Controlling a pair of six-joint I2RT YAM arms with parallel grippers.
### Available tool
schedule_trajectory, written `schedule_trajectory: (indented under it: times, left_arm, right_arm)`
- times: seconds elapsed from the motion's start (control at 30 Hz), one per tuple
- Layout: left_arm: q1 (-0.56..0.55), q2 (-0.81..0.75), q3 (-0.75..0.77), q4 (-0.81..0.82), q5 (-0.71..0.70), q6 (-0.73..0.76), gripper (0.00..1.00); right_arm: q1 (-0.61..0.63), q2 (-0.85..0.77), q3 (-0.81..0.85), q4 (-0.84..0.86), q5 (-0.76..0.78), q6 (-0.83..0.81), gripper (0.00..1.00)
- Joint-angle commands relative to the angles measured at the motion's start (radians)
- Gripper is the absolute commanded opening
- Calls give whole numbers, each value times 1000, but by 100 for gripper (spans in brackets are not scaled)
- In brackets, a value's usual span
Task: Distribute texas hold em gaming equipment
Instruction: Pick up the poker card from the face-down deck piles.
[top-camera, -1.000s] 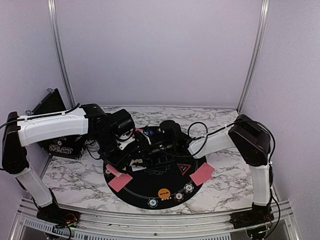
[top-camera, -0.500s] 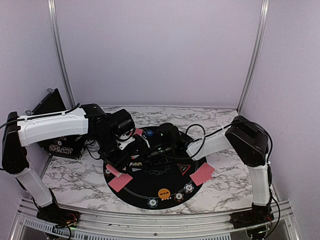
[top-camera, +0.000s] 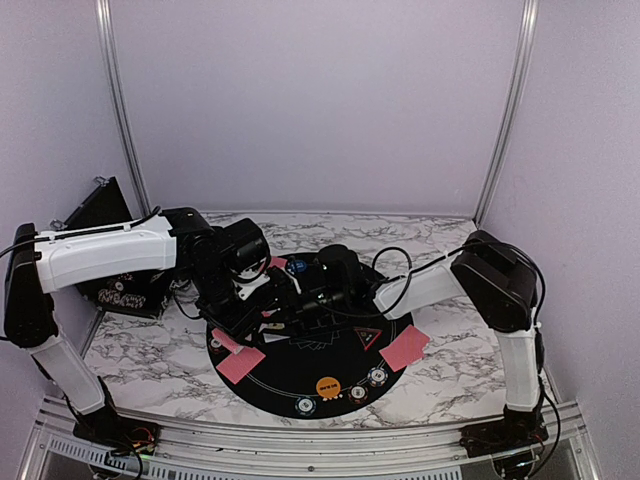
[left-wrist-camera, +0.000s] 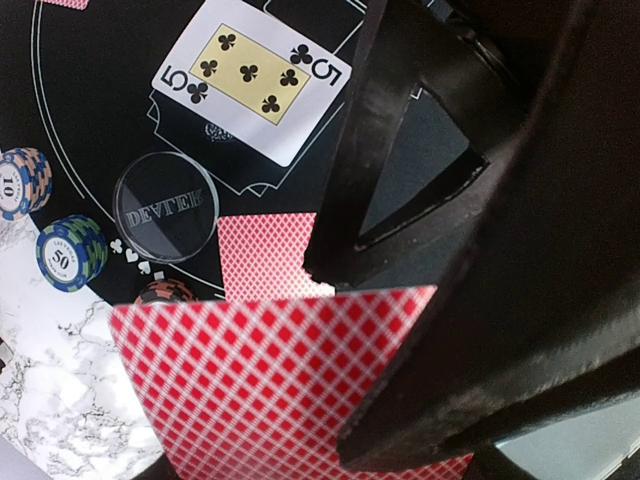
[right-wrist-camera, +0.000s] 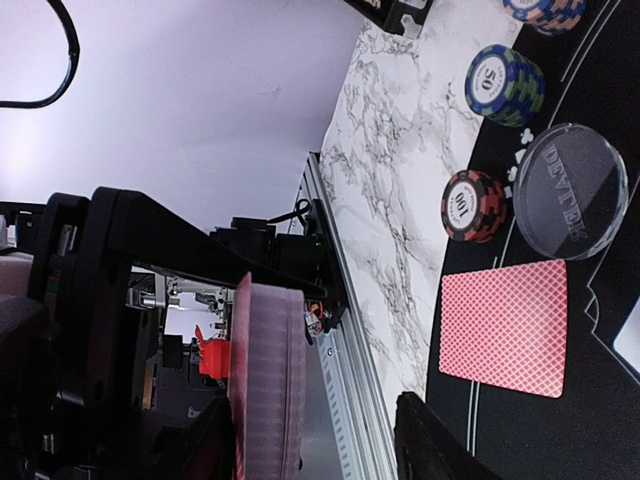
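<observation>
**Operator:** Where does everything sit against the mat?

**Spotter:** Your black round mat (top-camera: 290, 372) lies on the marble table (top-camera: 450, 380), and both of your arms meet over its far-left part. Your left gripper (top-camera: 243, 312) hangs above the mat's left side, jaws clamped on the deck of red-backed cards (right-wrist-camera: 270, 380). Your right gripper (right-wrist-camera: 318, 442) reaches in from the mat's right. Its fingers stand apart with the deck's edge just beside one of them, but I cannot tell whether they pinch a card.

**Operator:** And what lies on the mat itself?

**Spotter:** A pink card (top-camera: 240, 362) overlaps the mat's near-left rim, and a second pink card (top-camera: 404, 347) overlaps its right rim. Below your grippers, a five of clubs (left-wrist-camera: 252, 78) lies face up on the mat, with a face-down card (left-wrist-camera: 262, 268) near it. The clear dealer disc (left-wrist-camera: 166, 205) sits on the mat just inside the left rim. The orange disc (top-camera: 328, 386) is on the mat's near part, and the red triangle marker (top-camera: 367, 336) on its right part. You have three chips (top-camera: 358, 393) along the mat's near rim. A blue fifty stack (left-wrist-camera: 72, 252) stands on the mat just inside the left rim, and a red chip stack (right-wrist-camera: 475, 205) stands right at that rim.
</observation>
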Motion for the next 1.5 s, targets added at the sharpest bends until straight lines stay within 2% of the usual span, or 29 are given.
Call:
schedule_trajectory:
  times: [0.0, 1.47]
  left_arm:
    - [-3, -10, 26, -20, -6, 15, 58]
    - [-2, -6, 20, -20, -6, 20, 58]
  right_arm:
    - [-12, -20, 9, -36, 20, -26, 52]
    - [-24, -128, -38, -42, 34, -30, 54]
